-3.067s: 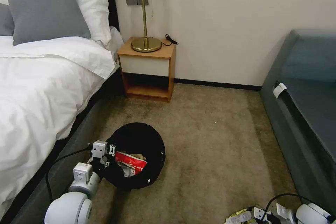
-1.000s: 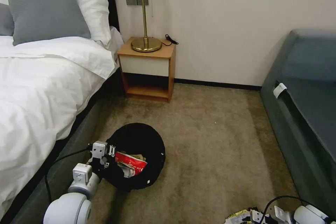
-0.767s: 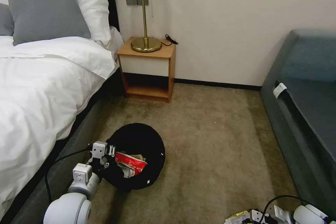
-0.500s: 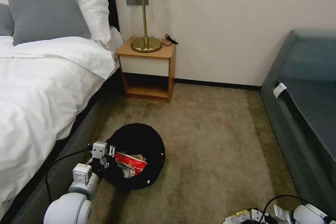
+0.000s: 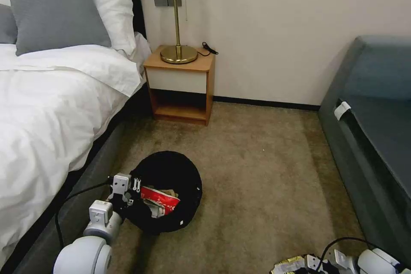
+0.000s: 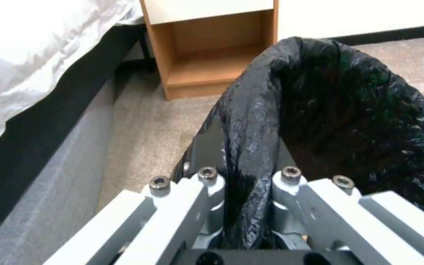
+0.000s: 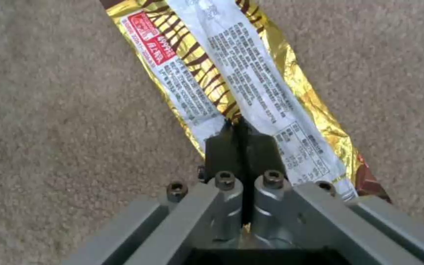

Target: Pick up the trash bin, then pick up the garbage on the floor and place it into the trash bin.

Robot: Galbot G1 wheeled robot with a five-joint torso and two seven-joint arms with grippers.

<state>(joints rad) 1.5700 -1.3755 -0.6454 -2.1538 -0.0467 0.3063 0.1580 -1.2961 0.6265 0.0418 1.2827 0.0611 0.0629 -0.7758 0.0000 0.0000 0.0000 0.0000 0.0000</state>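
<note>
The trash bin (image 5: pixel 171 171), lined with a glossy black bag, is beside the bed, tilted toward me. My left gripper (image 5: pixel 135 192) is shut on its left rim. In the left wrist view the fingers (image 6: pixel 207 184) pinch the bag's folded edge (image 6: pixel 244 154). Garbage lies inside the bin: a red-and-white packet (image 5: pixel 159 199) over crumpled brown paper (image 5: pixel 172 191). At the bottom right, my right gripper (image 5: pixel 305 266) is shut on the gold-and-black snack wrapper (image 5: pixel 286 263). The right wrist view shows the black fingertips (image 7: pixel 222 143) closed on the wrapper (image 7: pixel 251 84) over the carpet. I cannot tell whether it is off the floor.
A bed (image 5: pixel 47 107) with a dark base runs along the left. The wooden nightstand (image 5: pixel 180 87) with its brass lamp (image 5: pixel 176 13) stands against the far wall. A grey-blue sofa (image 5: pixel 376 137) lines the right. Open carpet (image 5: pixel 265 171) lies between them.
The right gripper and the wrapper have drifted slightly left and lower at the bottom edge of the head view. The bin and left arm have stayed put.
</note>
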